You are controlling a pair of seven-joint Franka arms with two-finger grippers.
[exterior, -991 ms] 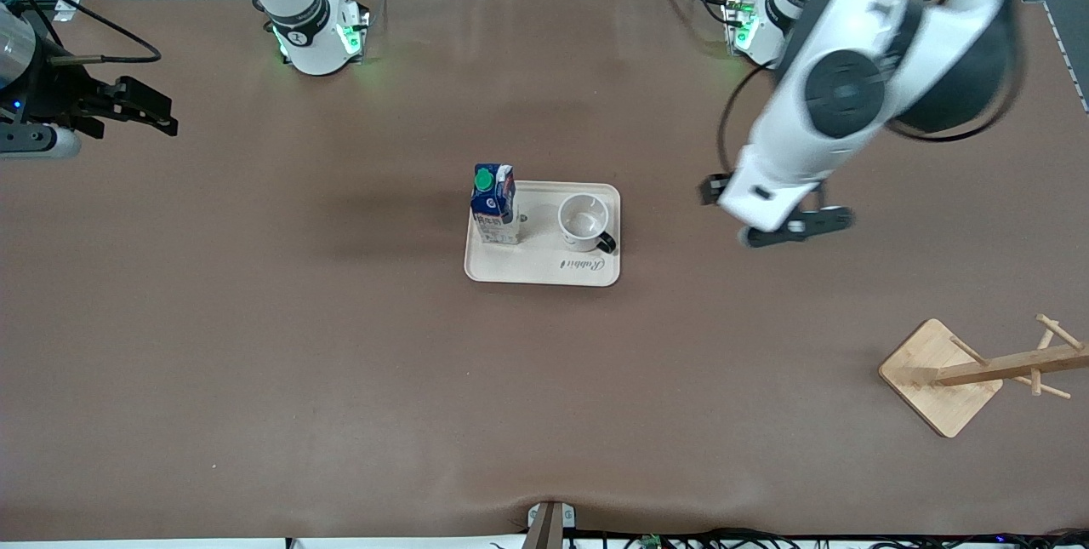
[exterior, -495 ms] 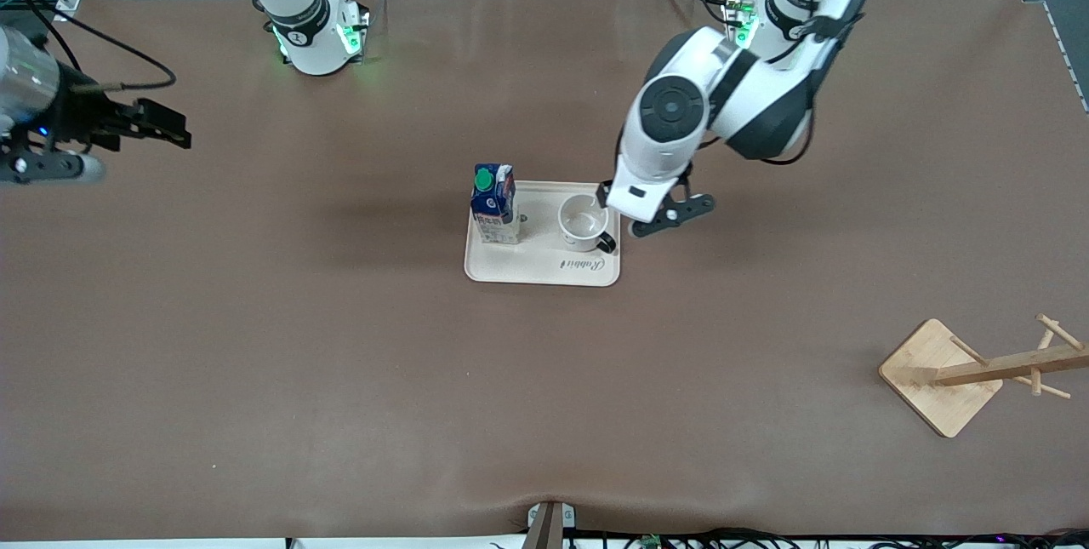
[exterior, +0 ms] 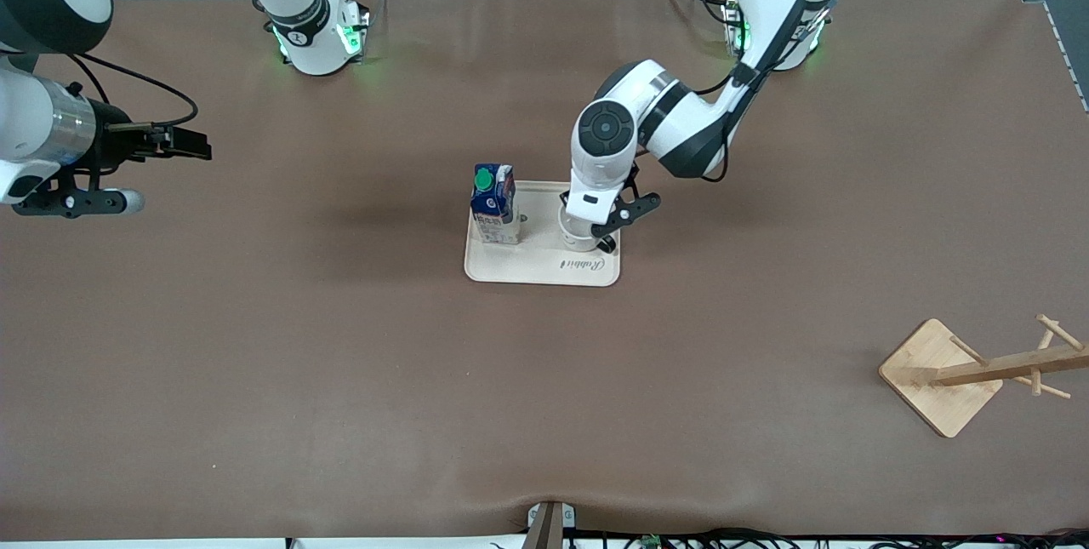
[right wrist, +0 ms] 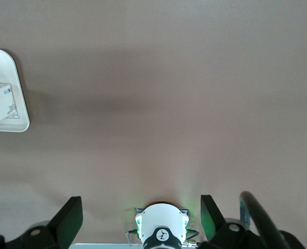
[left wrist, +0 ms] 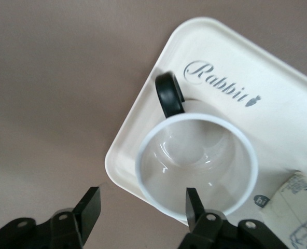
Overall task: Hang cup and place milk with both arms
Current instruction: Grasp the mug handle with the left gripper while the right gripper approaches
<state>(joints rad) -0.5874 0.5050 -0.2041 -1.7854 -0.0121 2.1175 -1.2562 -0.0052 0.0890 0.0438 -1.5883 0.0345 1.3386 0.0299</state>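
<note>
left gripper moved over cup, jaws apart; milk beside; right gripper parted.

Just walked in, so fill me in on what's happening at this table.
The left pincer is down over the cup, one finger inside the rim and one outside, not yet closed on it. The cup stands on the cream tray beside the milk. The right pincer waits, open, over bare table at the right arm's end. The wooden rack is empty.
</note>
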